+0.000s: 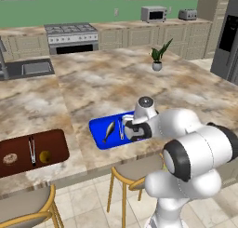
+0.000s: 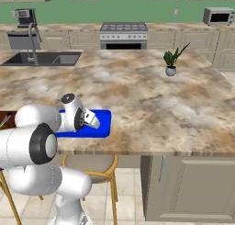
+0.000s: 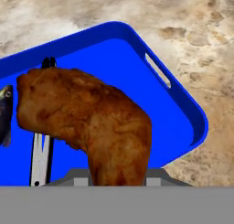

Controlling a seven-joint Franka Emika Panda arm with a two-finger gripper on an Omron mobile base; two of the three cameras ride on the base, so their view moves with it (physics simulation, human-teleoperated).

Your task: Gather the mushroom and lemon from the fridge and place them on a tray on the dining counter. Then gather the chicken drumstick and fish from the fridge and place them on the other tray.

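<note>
Marbled tabletop (image 1: 116,78) is seen across a green-walled kitchen, with a blue tray (image 1: 100,129) set near its front edge and a brown tray (image 1: 51,145) further left. On the brown tray a mushroom (image 1: 9,158) and a lemon (image 1: 45,156) are laid either side of tongs (image 1: 32,150). Over the blue tray, where the fish (image 1: 109,131) is lying, the chicken drumstick (image 3: 91,127) is held clamped in the hand (image 3: 116,179).
</note>
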